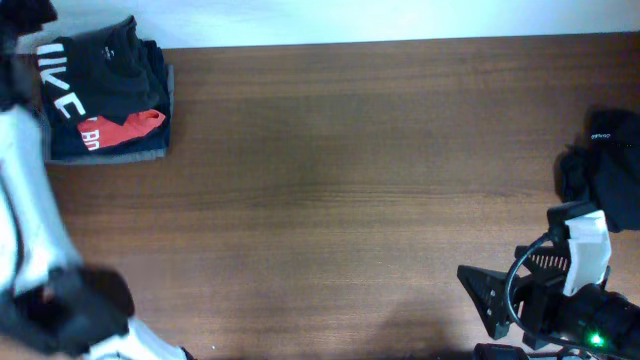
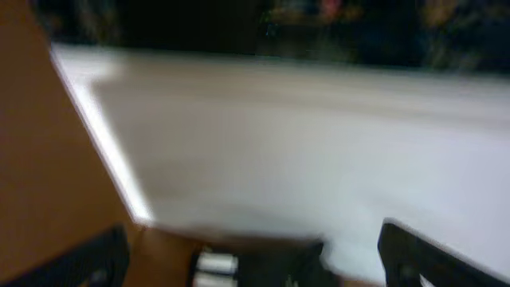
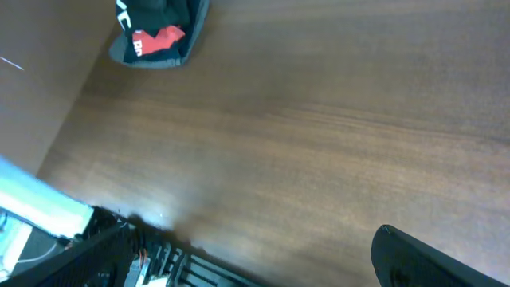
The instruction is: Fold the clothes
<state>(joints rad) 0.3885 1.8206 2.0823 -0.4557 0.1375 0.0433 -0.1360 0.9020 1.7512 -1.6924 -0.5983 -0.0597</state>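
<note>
Overhead: folded stack of clothes (image 1: 105, 95) sits at the far-left corner of the table (image 1: 350, 180). Black shirt (image 1: 100, 62) with white lettering is on top, a red shirt (image 1: 135, 125) pokes out at the front, and there is a grey layer underneath. A second dark garment (image 1: 612, 165) is bunched at the right edge, near my right arm.

My right gripper (image 3: 255, 239): fingers wide apart, nothing between them, over bare wood, well apart from the stack.

My left gripper (image 2: 255, 239): fingers also spread wide and empty. That view is blurred, mostly a white surface (image 2: 319, 135) with brown at the left.
</note>
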